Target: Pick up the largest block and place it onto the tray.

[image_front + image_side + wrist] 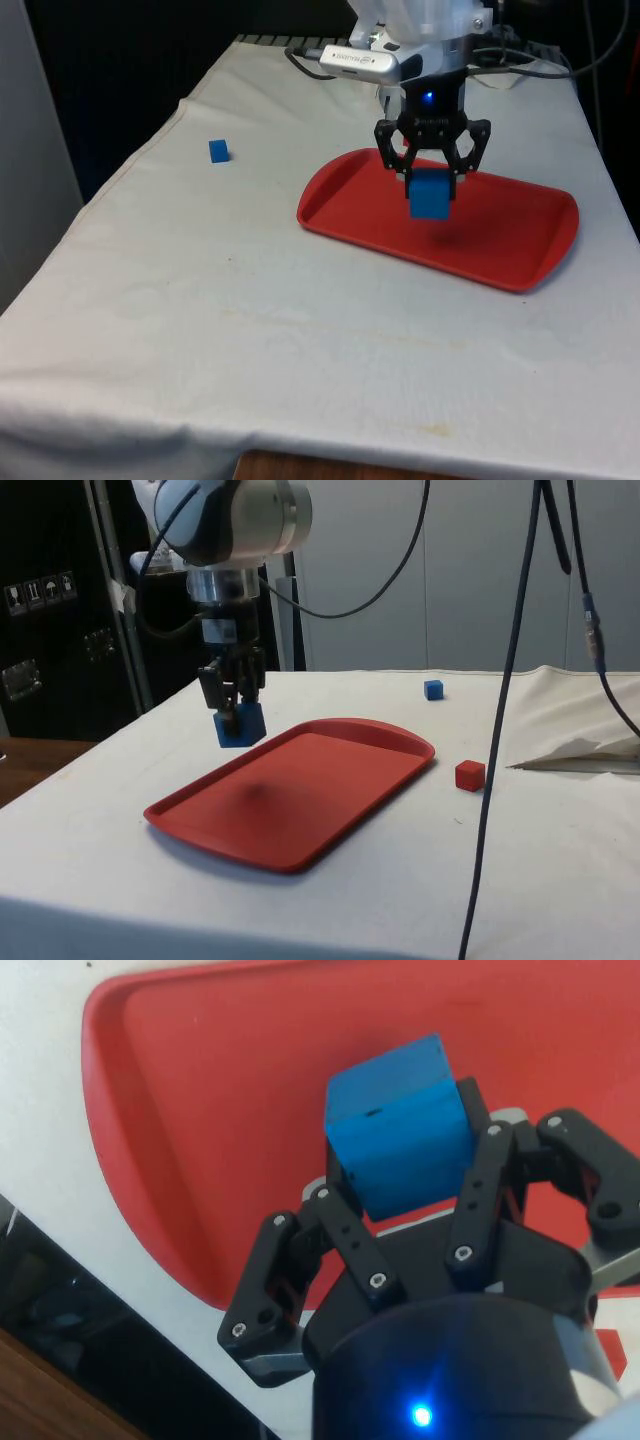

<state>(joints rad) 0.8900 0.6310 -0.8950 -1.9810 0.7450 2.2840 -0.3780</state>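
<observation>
A large blue block (431, 194) (239, 725) (400, 1125) hangs in the air above the red tray (520, 255) (300, 800) (180, 1110), its shadow falling on the tray floor. My gripper (432, 180) (232, 715) (405, 1185) is shut on this block, with the fingers pressing its two sides. The block sits over the middle of the tray and does not touch it.
A small blue block (219, 151) (433, 689) lies on the white cloth at the front view's left, well away from the tray. In the side view a small red block (470, 775) rests on the cloth just beyond the tray's edge. Cables hang near the side camera.
</observation>
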